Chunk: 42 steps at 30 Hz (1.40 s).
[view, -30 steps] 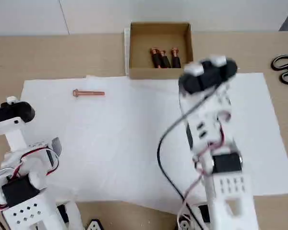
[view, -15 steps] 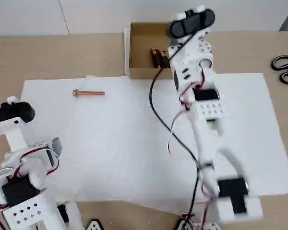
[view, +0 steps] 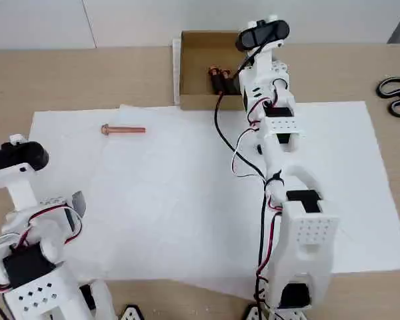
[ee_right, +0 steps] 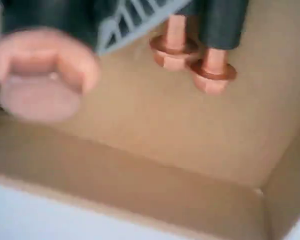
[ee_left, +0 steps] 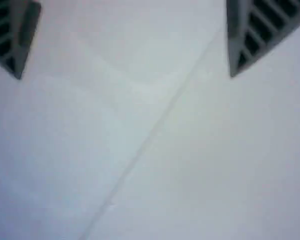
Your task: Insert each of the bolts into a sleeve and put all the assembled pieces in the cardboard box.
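Note:
The cardboard box (view: 187, 67) stands at the table's far edge with bolt-and-sleeve pieces (view: 217, 81) inside. My right arm (view: 270, 107) stretches across the white paper (view: 153, 193) and ends over the box. In the right wrist view my right gripper (ee_right: 75, 30) is shut on an assembled piece, whose copper bolt head (ee_right: 40, 75) looms close above the box floor (ee_right: 155, 125). Two assembled pieces (ee_right: 195, 55) lie beyond it. One bare copper bolt (view: 123, 130) lies on the paper's far left. My left gripper (ee_left: 124, 75) hangs open over the paper, near the left front corner (view: 77, 202).
Black scissors (view: 397, 93) lie on the wooden table at the far right. The paper sheet covers most of the table's middle. The left arm's base (view: 33, 280) sits at the front left.
My right arm has swung from the paper's right side forward and now reaches over the box. The left arm and the loose bolt have not moved.

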Motion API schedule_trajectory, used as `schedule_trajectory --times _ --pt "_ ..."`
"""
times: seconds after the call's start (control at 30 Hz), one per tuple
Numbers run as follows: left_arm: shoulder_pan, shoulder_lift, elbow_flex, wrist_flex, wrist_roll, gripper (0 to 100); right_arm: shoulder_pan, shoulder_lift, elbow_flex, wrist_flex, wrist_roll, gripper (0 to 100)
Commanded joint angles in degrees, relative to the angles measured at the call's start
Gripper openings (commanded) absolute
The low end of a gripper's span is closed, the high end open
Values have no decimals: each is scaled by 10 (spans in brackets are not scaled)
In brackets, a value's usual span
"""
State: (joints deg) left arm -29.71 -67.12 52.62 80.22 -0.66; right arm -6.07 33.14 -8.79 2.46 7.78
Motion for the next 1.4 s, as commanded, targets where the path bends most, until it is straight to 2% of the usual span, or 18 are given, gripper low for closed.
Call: schedule_trajectory --times 0.0,0.87,1.13,1.37 --pt "-2 -4 -3 -6 -3 250 -3 10 -60 -20 4 3" --pt "-1 -4 -4 -6 -3 250 -3 66 -73 -15 5 6" --pt "-1 -4 -4 -6 -3 250 -3 71 -73 -15 4 178" --pt "-1 -4 -4 -6 -3 250 -3 67 -86 -15 4 184"
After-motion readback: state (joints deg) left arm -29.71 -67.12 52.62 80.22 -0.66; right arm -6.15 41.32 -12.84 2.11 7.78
